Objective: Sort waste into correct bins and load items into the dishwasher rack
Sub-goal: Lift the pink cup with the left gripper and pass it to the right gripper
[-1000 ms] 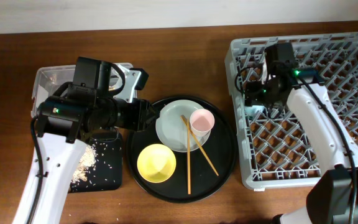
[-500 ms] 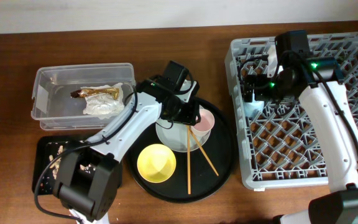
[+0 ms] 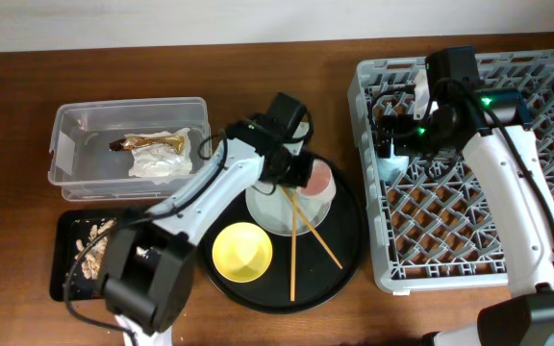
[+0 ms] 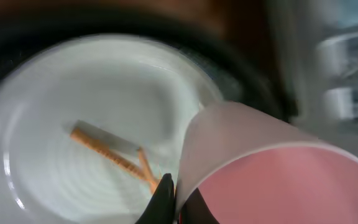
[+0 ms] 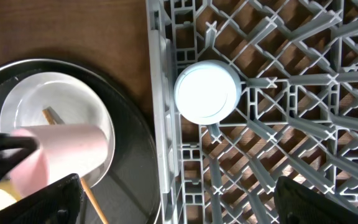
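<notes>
**Count's in: pairs and singles**

Two cups on the tally: one pink cup (image 3: 315,181) and one light blue cup (image 5: 207,92). Chopsticks (image 3: 292,259), two of them. One yellow bowl (image 3: 242,252), one grey-green plate (image 3: 267,211). Bins, two: one clear tub (image 3: 89,135), one shallow black tray (image 3: 63,279). Waste makes three kinds: one white napkin (image 3: 162,163), one gold-brown wrapper (image 3: 152,143), one scatter of beige food scraps (image 3: 89,248). And one round black tray (image 3: 344,231), one grey rack (image 3: 378,250).
</notes>
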